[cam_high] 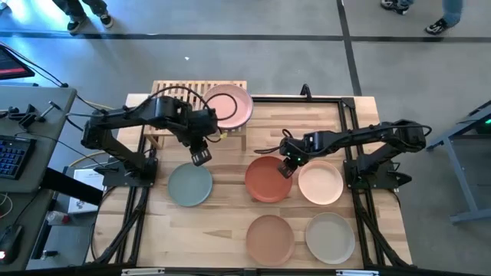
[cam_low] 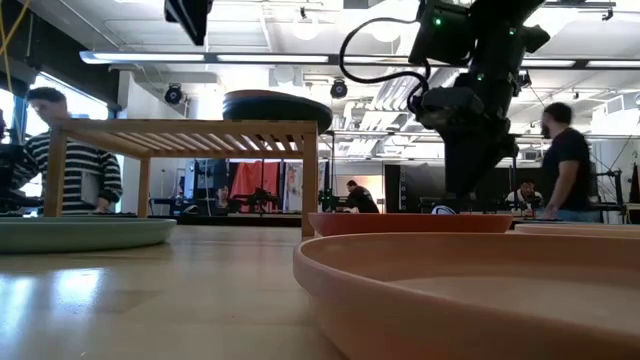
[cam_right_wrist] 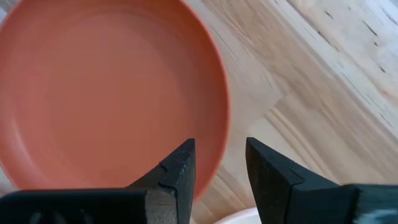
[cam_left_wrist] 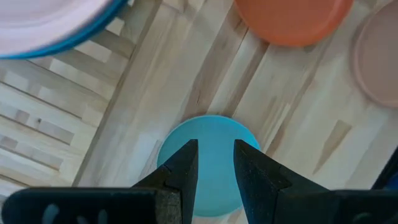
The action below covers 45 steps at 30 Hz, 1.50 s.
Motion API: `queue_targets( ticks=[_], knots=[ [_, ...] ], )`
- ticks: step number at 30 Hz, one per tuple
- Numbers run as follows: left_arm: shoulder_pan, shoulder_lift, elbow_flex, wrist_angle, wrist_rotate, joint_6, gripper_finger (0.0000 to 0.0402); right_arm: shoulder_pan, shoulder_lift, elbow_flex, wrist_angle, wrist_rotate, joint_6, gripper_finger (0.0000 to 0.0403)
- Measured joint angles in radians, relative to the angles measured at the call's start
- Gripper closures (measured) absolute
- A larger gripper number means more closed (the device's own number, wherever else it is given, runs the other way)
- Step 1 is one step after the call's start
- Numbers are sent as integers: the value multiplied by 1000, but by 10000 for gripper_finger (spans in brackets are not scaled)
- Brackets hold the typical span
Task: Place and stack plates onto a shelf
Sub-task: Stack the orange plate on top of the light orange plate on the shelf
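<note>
Right claw, jaws parted and empty, hovers at the terracotta plate's rim; left claw, likewise open, hangs above the sage plate; the high and left wrist views show the pink plate on the shelf.

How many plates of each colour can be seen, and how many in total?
Pink plate: 1
Blue plate, under the pink one: 1
Sage green plate: 1
Terracotta red plate: 1
Peach plate: 1
Tan-orange plate: 1
Beige plate: 1
Total: 7

In the low view the nearest plate runs off at four o'clock, blurred. The shelf is half covered by the left arm, the stack's lower plates hidden.
</note>
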Motion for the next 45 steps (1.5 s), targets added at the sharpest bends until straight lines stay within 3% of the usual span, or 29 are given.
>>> queue_targets(
  ticks=[8,26,30,37,45],
  knots=[
    [0,-1,-65,69,8,1,310,0,8,0,16,34,-45,284],
    [1,-1,-81,84,8,1,310,49,187,0,62,8,-37,286],
    [1,-1,-81,85,8,1,310,50,193,1,66,20,-26,308],
    [1,-1,-81,86,8,1,310,49,190,4,65,25,33,391],
    [1,-1,-81,85,-1,3,310,50,194,33,25,14,51,400]
  ],
)
